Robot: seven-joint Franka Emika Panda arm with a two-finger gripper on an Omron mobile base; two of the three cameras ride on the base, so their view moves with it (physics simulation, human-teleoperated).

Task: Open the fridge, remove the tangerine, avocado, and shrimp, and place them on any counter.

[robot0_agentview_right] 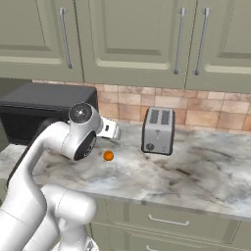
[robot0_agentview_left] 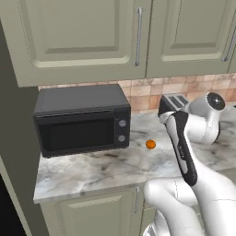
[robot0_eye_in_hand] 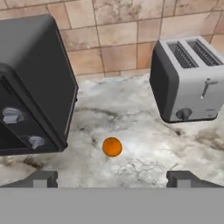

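The tangerine point(robot0_eye_in_hand: 112, 147) is a small round orange fruit lying on the marbled counter point(robot0_agentview_left: 92, 170), between the black microwave and the toaster. It also shows as the tangerine point(robot0_agentview_left: 150, 144) and the tangerine point(robot0_agentview_right: 108, 156) in the two base views. My gripper point(robot0_eye_in_hand: 114, 179) hangs open just in front of and above it, with nothing between its fingertips point(robot0_eye_in_hand: 41, 178). The white hand point(robot0_agentview_right: 111, 130) sticks out past the arm's elbow. The avocado and the shrimp are out of view. A tall dark panel point(robot0_agentview_left: 11, 138) rises at the far left; I cannot tell whether it is the fridge.
A black microwave point(robot0_agentview_left: 83, 120) stands on the counter's left part and a silver two-slot toaster point(robot0_agentview_right: 158, 130) to the right of the fruit. Sage-green wall cabinets point(robot0_agentview_right: 137, 39) hang overhead, above a tiled backsplash. Bare stone stretches right of the toaster point(robot0_agentview_right: 211, 166).
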